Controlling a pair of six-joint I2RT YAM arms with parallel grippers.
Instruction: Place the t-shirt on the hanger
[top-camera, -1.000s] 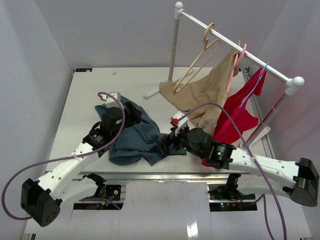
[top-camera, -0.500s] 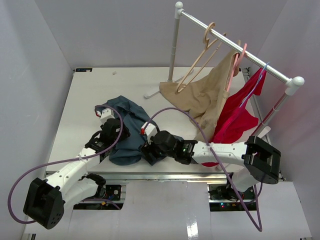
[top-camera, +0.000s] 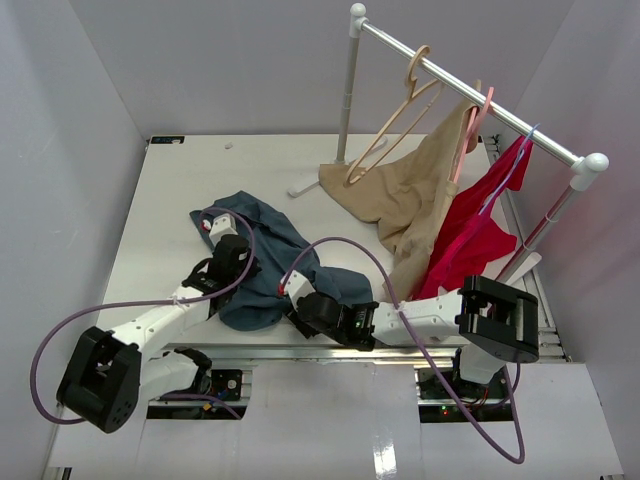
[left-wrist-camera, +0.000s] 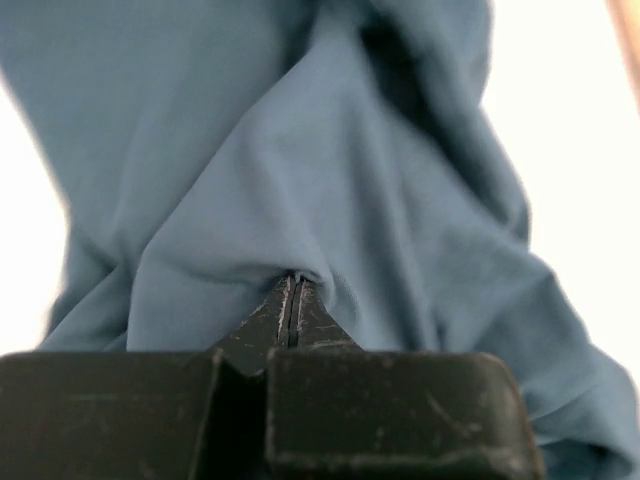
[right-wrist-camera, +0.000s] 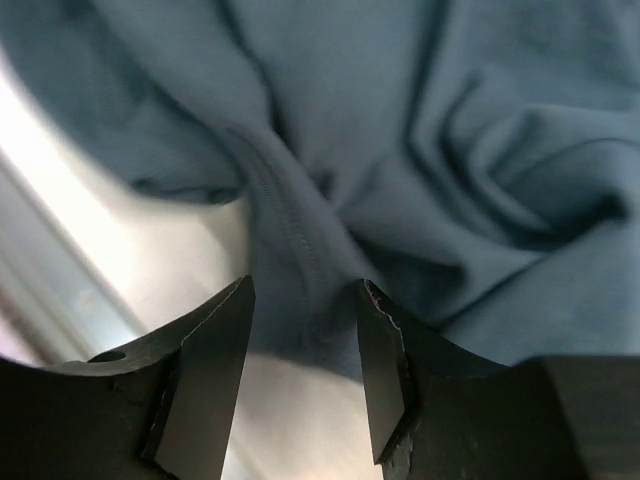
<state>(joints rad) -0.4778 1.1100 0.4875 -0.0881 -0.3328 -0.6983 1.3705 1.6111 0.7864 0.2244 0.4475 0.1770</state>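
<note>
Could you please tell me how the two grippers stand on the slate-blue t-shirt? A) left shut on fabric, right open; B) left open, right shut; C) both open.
A: the left gripper is pinched shut on a fold of the t-shirt, while the right gripper has its fingers apart astride a seamed edge.

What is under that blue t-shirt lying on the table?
Only the white table shows around the t-shirt. The cloth hides whatever lies beneath its middle. The left gripper is shut on a fold, and the open right gripper straddles a seamed edge.
</note>
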